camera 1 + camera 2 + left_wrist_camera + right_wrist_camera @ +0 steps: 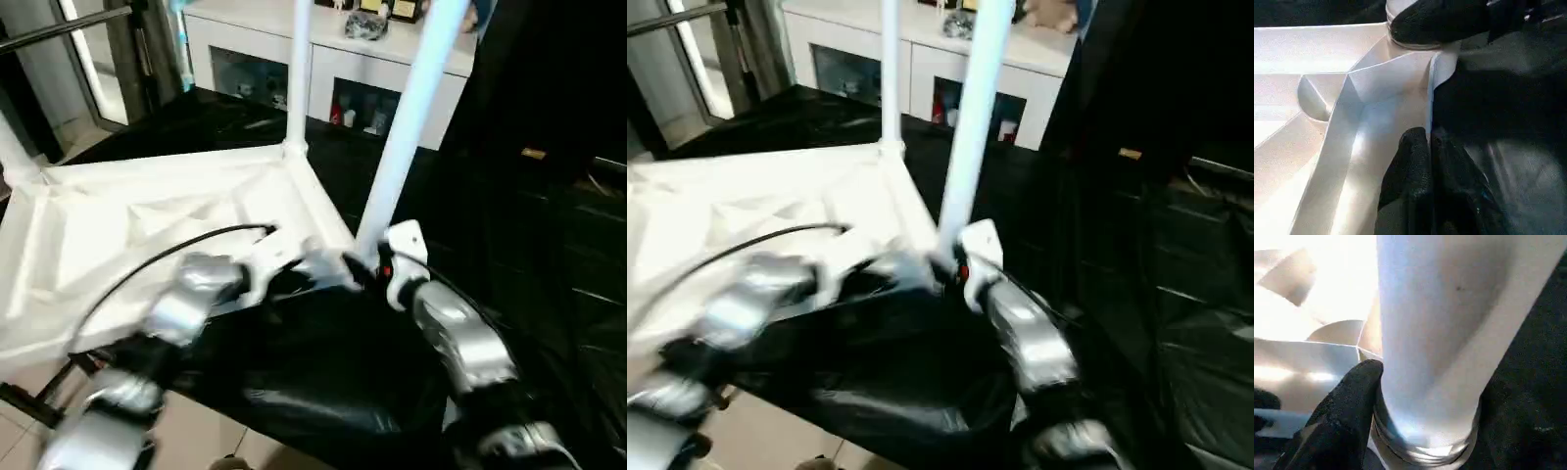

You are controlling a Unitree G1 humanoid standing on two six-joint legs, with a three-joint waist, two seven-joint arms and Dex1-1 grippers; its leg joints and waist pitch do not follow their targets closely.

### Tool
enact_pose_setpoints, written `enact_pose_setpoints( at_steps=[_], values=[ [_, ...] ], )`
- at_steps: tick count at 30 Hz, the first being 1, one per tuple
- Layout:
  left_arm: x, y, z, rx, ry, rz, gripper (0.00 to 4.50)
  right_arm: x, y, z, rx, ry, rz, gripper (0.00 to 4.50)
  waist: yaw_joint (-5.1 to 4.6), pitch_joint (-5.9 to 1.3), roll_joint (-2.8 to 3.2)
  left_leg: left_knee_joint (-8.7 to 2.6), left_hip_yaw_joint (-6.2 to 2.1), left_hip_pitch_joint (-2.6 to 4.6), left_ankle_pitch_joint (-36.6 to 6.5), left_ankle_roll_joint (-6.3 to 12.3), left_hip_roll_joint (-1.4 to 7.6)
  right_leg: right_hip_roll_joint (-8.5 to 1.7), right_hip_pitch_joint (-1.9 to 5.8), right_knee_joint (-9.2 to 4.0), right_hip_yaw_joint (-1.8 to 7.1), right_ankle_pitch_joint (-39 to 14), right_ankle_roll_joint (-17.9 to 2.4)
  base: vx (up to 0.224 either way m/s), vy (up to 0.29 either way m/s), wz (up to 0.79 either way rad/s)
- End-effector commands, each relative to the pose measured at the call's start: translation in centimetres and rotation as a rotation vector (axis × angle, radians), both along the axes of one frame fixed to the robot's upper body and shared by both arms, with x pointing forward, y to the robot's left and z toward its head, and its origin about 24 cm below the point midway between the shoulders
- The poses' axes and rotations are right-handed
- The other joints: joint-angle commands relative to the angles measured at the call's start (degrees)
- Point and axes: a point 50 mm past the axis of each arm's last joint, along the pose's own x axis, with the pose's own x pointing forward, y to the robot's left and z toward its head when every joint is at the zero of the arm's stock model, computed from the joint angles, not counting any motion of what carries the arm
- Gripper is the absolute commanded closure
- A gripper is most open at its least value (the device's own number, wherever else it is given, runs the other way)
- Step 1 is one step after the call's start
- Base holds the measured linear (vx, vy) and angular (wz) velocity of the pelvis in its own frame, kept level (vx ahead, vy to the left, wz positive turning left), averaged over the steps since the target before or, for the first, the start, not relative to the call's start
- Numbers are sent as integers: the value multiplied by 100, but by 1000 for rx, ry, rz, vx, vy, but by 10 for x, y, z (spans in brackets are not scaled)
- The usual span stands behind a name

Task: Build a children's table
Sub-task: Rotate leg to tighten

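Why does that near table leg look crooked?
It leans: the near leg tilts away from the far corner leg, which stands straight in the upturned tabletop. The right gripper is at its base, so it is probably not seated yet.

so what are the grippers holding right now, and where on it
The left gripper is shut on the table top, pinching its rim wall beside the near corner. The right gripper is around the near leg at its base, above the socket.

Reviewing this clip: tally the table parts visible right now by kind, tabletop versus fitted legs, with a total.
Tabletop, lying underside up: 1
Legs standing upright at the tabletop's far and left corners: 2
Leg standing at the near corner, by the right gripper: 1
Total: 4
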Motion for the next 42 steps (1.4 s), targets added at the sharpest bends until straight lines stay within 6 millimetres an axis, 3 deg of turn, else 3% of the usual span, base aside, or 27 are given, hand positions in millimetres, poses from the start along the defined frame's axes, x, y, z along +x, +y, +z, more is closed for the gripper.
enact_pose_setpoints(
  at_steps=[1,2,5,6,9,10,15,18,25,28,33,39,42],
  values=[
    [10,-26,20,-55,-111,6,450,-20,41,-20,41,108,203,181,-30,-311,86,-451,-76,41,-1647,-265,182,-381,184,-461,238,-1352,-823,0,0,0],
    [9,-28,20,-55,-111,-10,450,-20,41,-18,57,105,222,126,-33,-313,90,-443,-68,47,-1620,-227,183,-374,180,-455,236,-1223,-857,0,0,0],
    [5,-26,19,-56,-107,-66,450,-18,36,-13,49,77,251,106,-41,-319,105,-446,-75,18,-1501,-195,186,-373,212,-434,226,-1050,-907,0,0,0],
    [3,-25,18,-54,-106,-103,450,-18,32,-11,35,58,266,75,-37,-317,101,-447,-73,22,-1512,-186,184,-369,212,-445,222,-1059,-900,0,0,0],
    [-4,-17,14,-46,-82,-170,450,-19,22,-5,21,27,336,75,-36,-321,123,-438,-72,14,-1426,-138,183,-365,231,-424,219,-871,-949,0,0,0],
    [-7,-14,13,-40,-72,-191,450,-21,18,-3,18,17,374,75,-41,-326,101,-429,-64,12,-1388,-105,185,-361,237,-415,220,-759,-969,0,0,0],
    [-22,2,10,-35,-28,-330,450,-32,-5,9,-10,-2,560,75,-34,-337,105,-400,-49,9,-1171,93,200,-350,268,-362,213,-176,-1153,0,0,0],
    [-29,8,13,-58,2,-404,450,-39,-19,12,-47,9,648,75,-17,-314,112,-407,-34,30,-1310,124,222,-366,245,-387,217,-480,-1257,0,0,0],
    [-34,20,17,-40,26,-463,450,-57,-28,18,-52,54,799,75,12,-295,113,-430,-42,46,-1491,73,230,-368,228,-434,228,-992,-1143,0,0,0],
    [-34,22,18,-39,30,-464,450,-60,-28,18,-47,60,817,75,13,-294,111,-430,-44,23,-1424,75,224,-364,226,-421,221,-883,-1174,0,0,0],
    [-35,25,18,-39,40,-464,450,-63,-22,18,7,67,827,139,6,-309,116,-421,-45,27,-1369,52,221,-365,230,-407,218,-791,-1204,0,0,0],
    [-35,25,17,-44,47,-458,450,-67,-17,14,41,84,809,174,14,-304,120,-425,-42,27,-1386,47,222,-366,226,-408,217,-785,-1208,0,0,0],
    [-23,25,12,-18,6,-303,450,-55,-11,3,29,79,601,179,-11,-290,120,-446,-51,24,-1506,-36,216,-371,212,-430,216,-1020,-1159,0,0,0]
  ],
)
